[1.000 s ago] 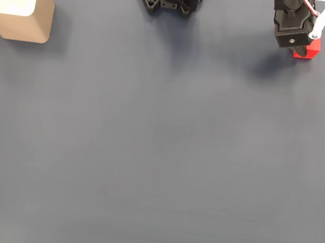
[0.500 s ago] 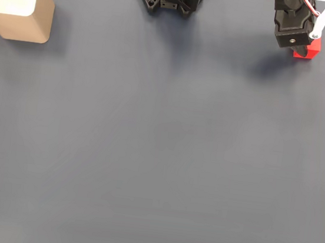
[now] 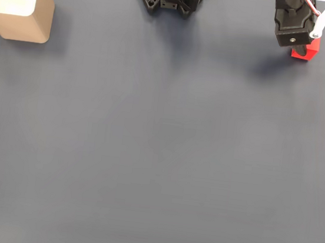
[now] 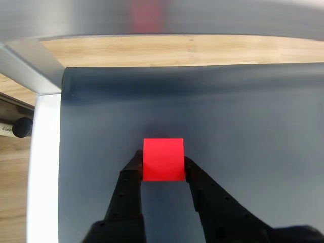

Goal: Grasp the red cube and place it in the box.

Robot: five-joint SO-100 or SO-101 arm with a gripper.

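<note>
The step in hand is the grasp. In the wrist view, the black two-finger gripper (image 4: 163, 164) enters from the bottom edge and its fingertips (image 4: 134, 161) sit against the left and right faces of the small bright red matte cube (image 4: 163, 159), pinching it just below the centre of the frame. The cube lies over the dark grey mat (image 4: 243, 131); whether it rests on the mat or is already raised slightly cannot be told from this angle. A white rail (image 4: 43, 167) and the light wooden tabletop (image 4: 167, 50) border the mat at the left and top of that frame. In the fixed view, the gripper (image 3: 302, 47) and the cube (image 3: 305, 50) are at the upper right, close to the top edge, with the cube partly covered by the black arm body. The tan open-topped square box with rounded corners and white interior (image 3: 26, 22) stands at the upper left, well apart from the cube, with bare mat between them. The next move probably calls for a lift clear of the mat, then a sweep leftward across the top of the frame at a height sufficient to pass over the box wall before release.
</note>
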